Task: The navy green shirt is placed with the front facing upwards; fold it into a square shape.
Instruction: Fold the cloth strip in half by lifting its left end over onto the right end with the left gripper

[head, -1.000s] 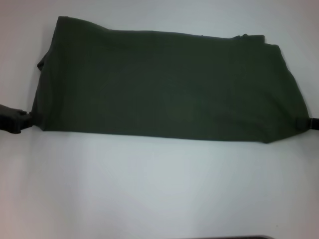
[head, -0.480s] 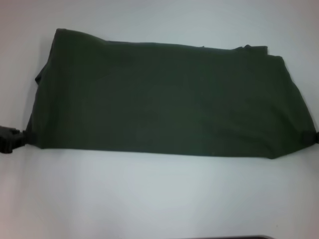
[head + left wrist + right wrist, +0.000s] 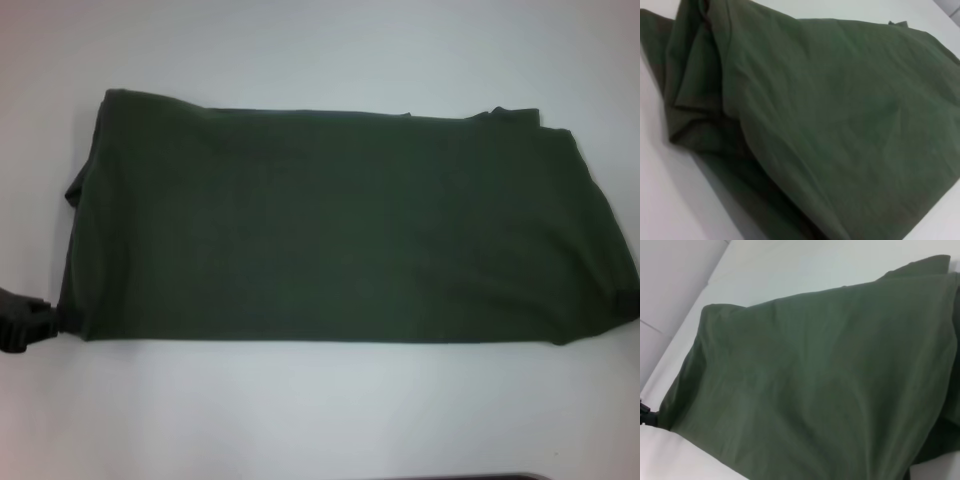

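The navy green shirt lies as a long dark olive band across the white table, plain side up; no lettering shows. At its near left corner my left gripper is shut on the cloth. My right gripper pinches the near right corner at the picture's edge, mostly cut off. The left wrist view shows bunched folds of the shirt close up. The right wrist view looks along the shirt to the left gripper far off.
White table stretches in front of the shirt and behind it. A thin dark strip shows at the bottom edge of the head view.
Both grippers have drawn the shirt's near edge toward me; the band now lies lower in the head view and looks wider from front to back.
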Available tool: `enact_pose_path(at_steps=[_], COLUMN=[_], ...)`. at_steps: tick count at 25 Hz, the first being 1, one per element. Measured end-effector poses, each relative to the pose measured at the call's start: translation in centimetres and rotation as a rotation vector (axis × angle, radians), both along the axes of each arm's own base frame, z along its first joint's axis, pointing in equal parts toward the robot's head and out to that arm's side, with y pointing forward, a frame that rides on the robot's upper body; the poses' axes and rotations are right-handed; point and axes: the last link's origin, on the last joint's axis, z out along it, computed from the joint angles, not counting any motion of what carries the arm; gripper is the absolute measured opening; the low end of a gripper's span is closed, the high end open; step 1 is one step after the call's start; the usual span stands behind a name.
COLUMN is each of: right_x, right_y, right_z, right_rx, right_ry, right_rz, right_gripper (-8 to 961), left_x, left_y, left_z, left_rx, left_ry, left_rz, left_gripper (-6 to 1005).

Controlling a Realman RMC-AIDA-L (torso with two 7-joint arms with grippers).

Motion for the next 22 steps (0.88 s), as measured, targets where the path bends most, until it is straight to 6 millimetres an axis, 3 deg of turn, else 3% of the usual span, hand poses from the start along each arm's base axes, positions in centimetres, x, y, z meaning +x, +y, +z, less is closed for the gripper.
enact_pose_path(at_steps=[22], right_x=[0.1], right_y=[-1.1], right_z=[0.3], right_rx=[-0.045], right_ry=[-0.005], right_rz=[0.010], right_gripper=[81], left_x=[0.0], left_y=[-2.4], left_z=[0.8], left_rx=[-0.092], left_ry=[-0.026], left_rz=[0.016], left_gripper=[6])
